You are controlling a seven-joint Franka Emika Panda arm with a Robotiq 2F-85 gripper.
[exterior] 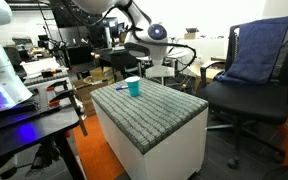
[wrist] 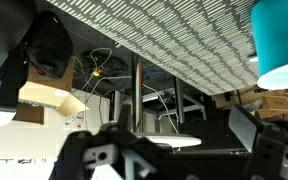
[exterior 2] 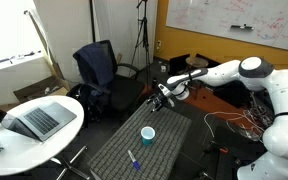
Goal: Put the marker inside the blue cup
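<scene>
**Clerk:** Entries in an exterior view, please.

**Keeper:**
- Item: grey padded block (exterior: 154,108) on a white base, centre of frame.
- Item: blue cup (exterior: 133,87), upright on the block's far end.
- Item: marker (exterior: 120,89), a small bluish shape lying on the pad just beside the cup, not inside it.
- Item: gripper (exterior: 137,48), hanging above and beyond the cup, clear of it. The jaws are too small to read here.
- Item: black office chair (exterior: 246,95) beside the block, with a blue cloth over its back.

**Clerk:** Next, in an exterior view with the whiteboard?

**Keeper:**
- Item: blue cup (exterior 2: 148,134), upright near the middle of the pad (exterior 2: 169,140).
- Item: marker (exterior 2: 133,160), flat on the pad, near the cup but apart from it, toward the camera.
- Item: gripper (exterior 2: 162,96), raised over the block's far end and touching neither cup nor marker.
- Item: laptop (exterior 2: 36,120), open on a round white table (exterior 2: 44,152).

**Clerk:** And the wrist view?

**Keeper:**
- The picture stands inverted, with the pad (wrist: 154,40) running across the top.
- Item: blue cup (wrist: 279,40), in the upper right corner, cut off by the frame edge.
- Item: gripper (wrist: 174,145), with dark fingers (wrist: 89,152) at the bottom left and right. The jaws are spread wide with nothing between them.
</scene>
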